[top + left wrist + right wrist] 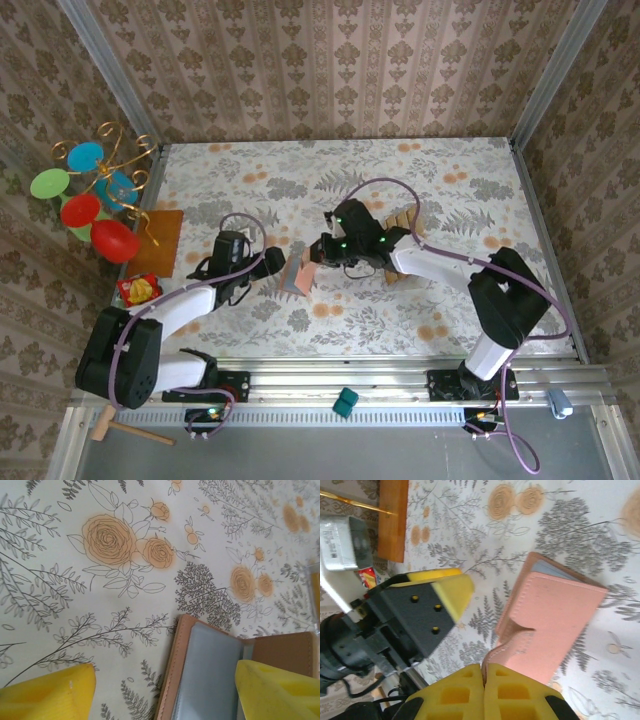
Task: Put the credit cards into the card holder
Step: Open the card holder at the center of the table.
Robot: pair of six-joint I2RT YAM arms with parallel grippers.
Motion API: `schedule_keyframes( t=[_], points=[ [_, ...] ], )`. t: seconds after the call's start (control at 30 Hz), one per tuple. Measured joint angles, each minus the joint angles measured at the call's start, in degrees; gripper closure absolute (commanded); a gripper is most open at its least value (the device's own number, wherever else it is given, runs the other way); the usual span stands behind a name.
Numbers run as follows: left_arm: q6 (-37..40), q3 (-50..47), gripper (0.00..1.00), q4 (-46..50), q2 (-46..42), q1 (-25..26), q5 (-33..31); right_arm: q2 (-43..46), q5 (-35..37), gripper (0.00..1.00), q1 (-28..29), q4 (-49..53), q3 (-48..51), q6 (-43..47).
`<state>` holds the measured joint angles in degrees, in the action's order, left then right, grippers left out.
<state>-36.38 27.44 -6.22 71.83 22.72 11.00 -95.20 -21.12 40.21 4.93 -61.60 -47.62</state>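
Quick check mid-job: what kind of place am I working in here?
Probably a staged robot test booth rather than a real room: patterned wallpaper panels close it in on three sides, a floral tablecloth covers the work surface, and a bare aluminium rail runs along the near edge.

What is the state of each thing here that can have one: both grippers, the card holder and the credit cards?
left gripper: open, fingers wide apart over the card holder.
right gripper: shut, seemingly pinching a corner of the holder's flap.
card holder: unfolded on the table, one flap lifted.
credit cards: none to be seen outside the holder.
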Motion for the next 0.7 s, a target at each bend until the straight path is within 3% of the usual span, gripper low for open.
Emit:
schedule_keyframes(
  t=[0.37, 0.7],
  points=[
    [5.90, 4.70, 0.18, 7.82, 1.84, 5.60, -4.00, 6.67, 1.16, 1.00, -6.19, 1.73, 14.51, 4.22],
    [7.30, 10.10, 0.23, 7.87, 10.99, 7.56, -3.02, 6.67, 1.20, 1.00, -6.49, 1.03, 16.35, 4.22]
  ],
)
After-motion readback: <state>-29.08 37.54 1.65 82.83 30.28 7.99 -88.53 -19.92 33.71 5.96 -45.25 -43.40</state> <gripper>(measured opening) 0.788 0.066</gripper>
